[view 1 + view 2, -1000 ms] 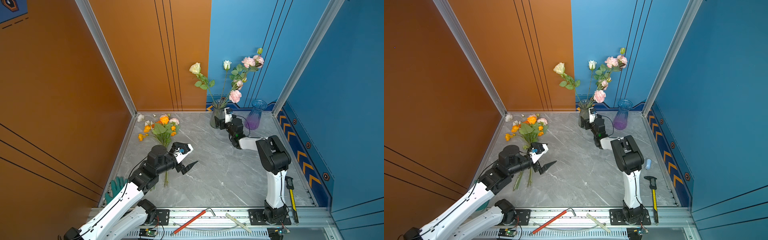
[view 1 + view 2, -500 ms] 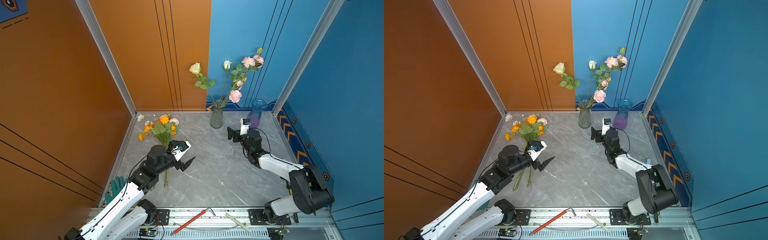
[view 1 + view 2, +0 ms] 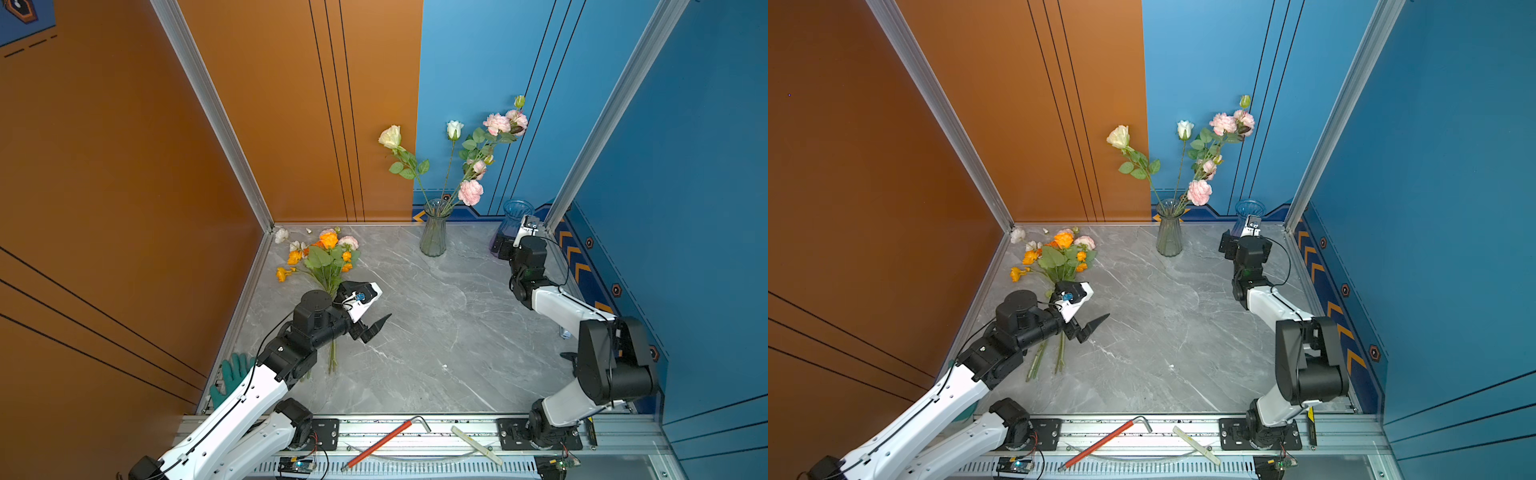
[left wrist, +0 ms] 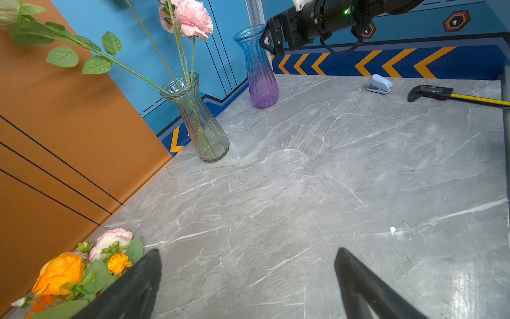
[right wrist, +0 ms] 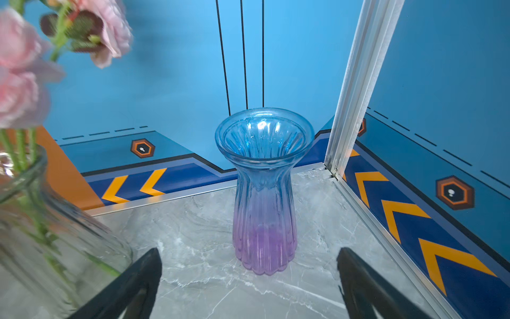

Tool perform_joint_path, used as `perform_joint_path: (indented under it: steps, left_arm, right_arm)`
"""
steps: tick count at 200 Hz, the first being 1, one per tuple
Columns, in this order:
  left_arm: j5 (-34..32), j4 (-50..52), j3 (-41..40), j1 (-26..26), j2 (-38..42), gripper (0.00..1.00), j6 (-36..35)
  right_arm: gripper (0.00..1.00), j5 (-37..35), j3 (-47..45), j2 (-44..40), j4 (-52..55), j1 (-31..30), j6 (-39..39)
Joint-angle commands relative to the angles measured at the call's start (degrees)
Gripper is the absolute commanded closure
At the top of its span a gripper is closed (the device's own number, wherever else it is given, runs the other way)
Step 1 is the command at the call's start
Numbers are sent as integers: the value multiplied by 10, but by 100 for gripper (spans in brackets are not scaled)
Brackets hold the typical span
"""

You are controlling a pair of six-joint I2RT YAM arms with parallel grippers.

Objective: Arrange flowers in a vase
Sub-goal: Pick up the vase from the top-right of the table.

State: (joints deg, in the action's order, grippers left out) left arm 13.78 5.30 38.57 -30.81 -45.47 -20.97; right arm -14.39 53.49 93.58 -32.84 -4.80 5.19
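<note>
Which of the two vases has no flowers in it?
The blue-to-purple vase in the back corner is empty; the clear glass vase holds long-stemmed pink and cream flowers.

No words, brands or numbers legible anywhere. Only signs: rows of orange chevrons [image 4: 434,57] printed on the dark blue band [image 4: 342,63] at the foot of the blue walls [image 5: 303,55], and orange-and-black hexagon emblems [image 5: 454,192] with a white dot at the centre, set just above that band. On the caliper [image 4: 432,92], a display and a yellow scale, both too small to read. On the stapler [image 4: 380,84], nothing to make out.
</note>
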Motion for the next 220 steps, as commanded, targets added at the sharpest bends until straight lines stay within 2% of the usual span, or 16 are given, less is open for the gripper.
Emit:
perform_joint_path:
  steps: [1, 19, 62, 115, 174, 193, 220]
  left_arm:
    - [13, -8, -5, -4, 4, 2, 6]
    - [13, -9, -7, -3, 2, 2, 5]
    - [24, -9, -9, -2, 2, 2, 2]
    - [28, -7, -10, -1, 0, 2, -1]
    - [34, -6, -9, 3, 0, 2, -2]
    - [37, -6, -9, 4, 0, 2, -2]
    - [38, -7, -10, 4, 0, 2, -2]
  right_arm:
    - [0, 13, 15, 57, -81, 6, -50]
    - [0, -3, 30, 101, -121, 12, -58]
    - [0, 20, 76, 181, -188, 39, -36]
    - [0, 47, 188, 273, -154, 54, -44]
    - [1, 65, 284, 331, -113, 61, -43]
    - [5, 67, 289, 337, -121, 62, -41]
    - [17, 77, 298, 340, -109, 63, -31]
